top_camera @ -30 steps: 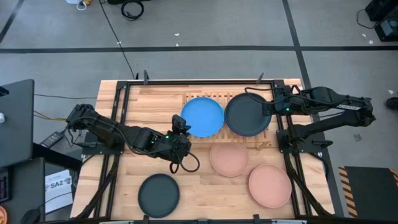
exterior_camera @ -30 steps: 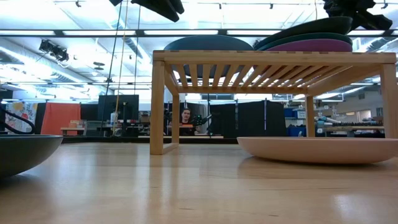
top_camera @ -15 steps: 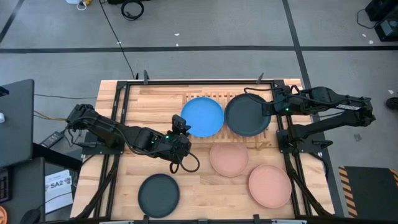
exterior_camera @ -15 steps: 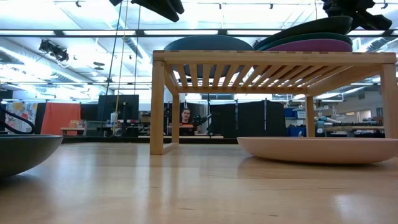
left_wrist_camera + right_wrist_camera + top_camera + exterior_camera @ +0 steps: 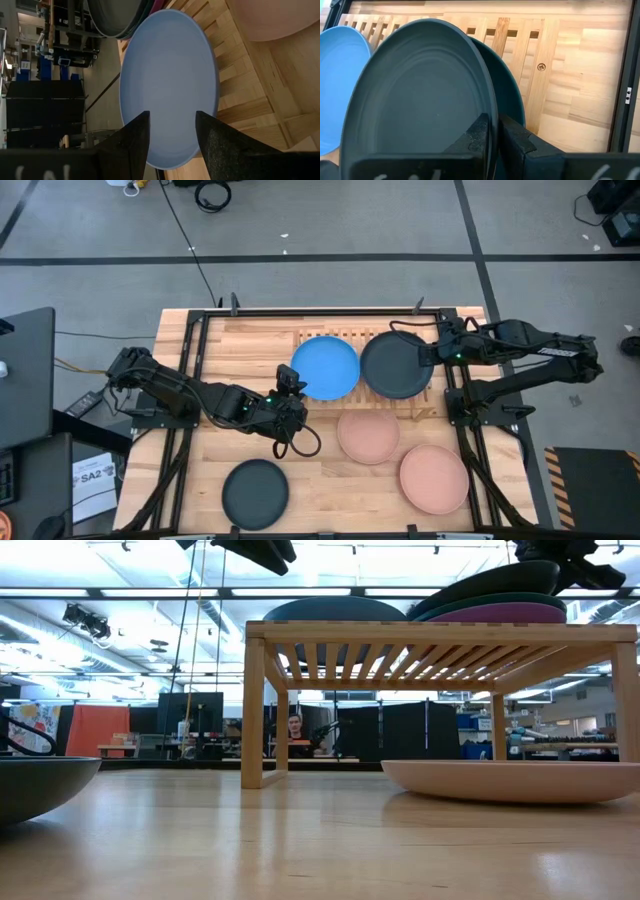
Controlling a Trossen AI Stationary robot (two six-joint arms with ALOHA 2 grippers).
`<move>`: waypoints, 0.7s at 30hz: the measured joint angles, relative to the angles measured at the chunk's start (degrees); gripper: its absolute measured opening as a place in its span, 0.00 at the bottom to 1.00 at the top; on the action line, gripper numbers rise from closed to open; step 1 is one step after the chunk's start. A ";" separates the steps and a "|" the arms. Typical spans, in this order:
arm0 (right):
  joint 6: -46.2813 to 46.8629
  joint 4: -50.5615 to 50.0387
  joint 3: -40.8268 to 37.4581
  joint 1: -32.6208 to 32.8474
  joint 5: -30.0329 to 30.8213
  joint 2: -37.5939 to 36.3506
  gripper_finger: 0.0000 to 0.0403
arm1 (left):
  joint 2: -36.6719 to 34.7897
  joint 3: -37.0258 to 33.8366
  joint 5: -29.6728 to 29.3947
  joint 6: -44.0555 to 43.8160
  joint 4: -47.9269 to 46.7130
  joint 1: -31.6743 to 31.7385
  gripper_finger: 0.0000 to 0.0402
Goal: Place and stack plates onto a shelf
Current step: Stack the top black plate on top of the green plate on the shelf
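- On the near edge of the desk [image 5: 200, 480] lies a charcoal plate [image 5: 255, 492], flat and untouched; two salmon plates [image 5: 434, 478] [image 5: 368, 436], matte and shallow, lie nearer the shelf.
- The left end effector [image 5: 170, 137] waits mid-desk with its fingers apart and nothing between them, facing the bright blue plate [image 5: 325, 367], which lies on the left half of the shelf [image 5: 340, 335].
- The shelf is a low rack of pale wood with parallel slats; the low view shows plates on top of it.
- The right end effector [image 5: 492, 132] is at the shelf's right end, its fingers pinching the rim of a dark plate [image 5: 420, 95] tilted over a teal plate [image 5: 512, 100], with a purple plate [image 5: 510, 613] lowest in that stack.
- Judged step: setting this plate down. Its rim should be lowered until the plate lies level and centred on the stack before the fingers part, then drawn straight back so the smooth plate does not slide off.
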 joint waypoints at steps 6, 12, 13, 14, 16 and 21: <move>-0.01 -0.04 0.00 0.00 -0.28 0.22 0.12 | -0.01 0.00 -0.02 0.02 -0.02 0.01 0.41; -0.02 -0.06 0.00 0.00 -1.00 0.19 0.18 | -0.01 0.00 -0.02 0.02 -0.06 -0.01 0.41; 0.00 -0.04 0.00 0.00 -1.28 0.19 0.19 | -0.01 0.00 -0.01 0.02 -0.04 -0.01 0.41; -0.02 -0.06 0.00 0.00 -1.39 0.19 0.20 | -0.01 0.00 0.00 0.02 -0.06 0.01 0.41; -0.02 -0.06 0.00 0.00 -1.40 0.19 0.23 | -0.01 0.00 -0.01 0.02 -0.04 -0.01 0.41; -0.20 -0.08 0.00 0.00 -1.38 0.19 0.27 | -0.01 0.00 -0.01 0.02 -0.04 0.00 0.41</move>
